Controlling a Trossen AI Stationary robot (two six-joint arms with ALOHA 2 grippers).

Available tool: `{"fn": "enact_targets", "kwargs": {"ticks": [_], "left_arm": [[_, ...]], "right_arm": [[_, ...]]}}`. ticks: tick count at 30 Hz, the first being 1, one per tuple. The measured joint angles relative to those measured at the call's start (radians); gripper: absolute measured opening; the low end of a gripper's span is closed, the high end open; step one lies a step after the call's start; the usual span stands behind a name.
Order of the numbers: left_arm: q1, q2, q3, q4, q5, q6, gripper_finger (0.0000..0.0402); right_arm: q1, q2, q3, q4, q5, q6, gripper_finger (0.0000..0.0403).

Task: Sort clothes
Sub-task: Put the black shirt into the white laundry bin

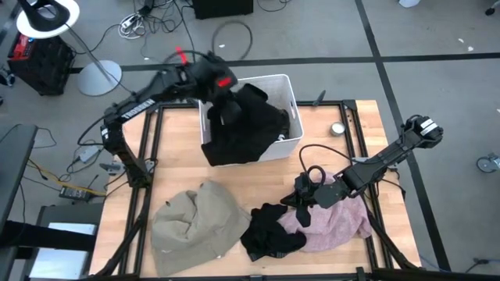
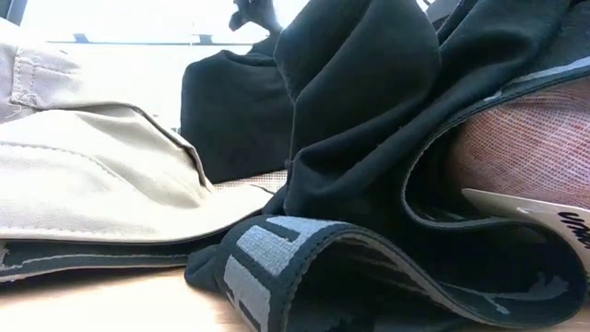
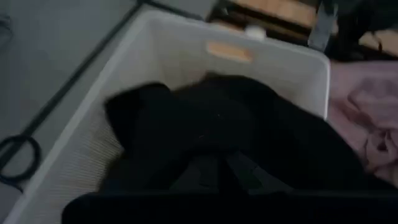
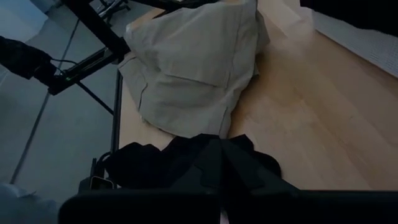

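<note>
My left gripper (image 1: 225, 108) is over the white bin (image 1: 291, 94), shut on a black garment (image 1: 251, 125) that fills the bin and drapes over its near wall. My right gripper (image 1: 303, 195) is low over the table's near right, shut on a second black garment (image 1: 269, 234) that lies partly on the pink garment (image 1: 337, 222). The large beige garment (image 1: 195, 222) lies crumpled at the near left. The teal-blue and olive-green garments are not in view. My left gripper holds the black garment's top (image 3: 214, 146) from above, fingers pointing down into the bin; the dark cloth hides the exact spot. The garment hangs below, its lower part in the bin and over the near wall (image 1: 226, 152). My right gripper pinches the second black garment at its far right edge (image 4: 214, 144), coming slanting down from the table's right. The rest of the garment (image 4: 155, 165) lies bunched on the table and on the pink garment.
A small round object (image 1: 337, 129) sits on the table right of the bin. Black frame rails (image 1: 152, 156) run along the table's left and right sides. Bare wood (image 4: 311, 112) shows between the bin and the garments.
</note>
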Motion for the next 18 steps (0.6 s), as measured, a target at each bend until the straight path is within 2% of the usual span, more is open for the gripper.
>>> {"fn": "enact_targets", "kwargs": {"ticks": [7,12,18], "left_arm": [[-0.001,-0.001,-0.276,0.255,0.192,-0.096,0.0008],[0.005,0.013,-0.427,0.33,0.173,-0.167,0.003],[0.023,0.049,-0.57,0.33,0.193,-0.223,0.0088]], "right_arm": [[0.0,0.0,0.0,0.018,0.0,0.006,0.0001],[0.001,0.0,0.0,0.031,0.0,0.009,0.0001],[0.002,0.0,0.0,0.04,0.0,0.018,0.0001]]}}
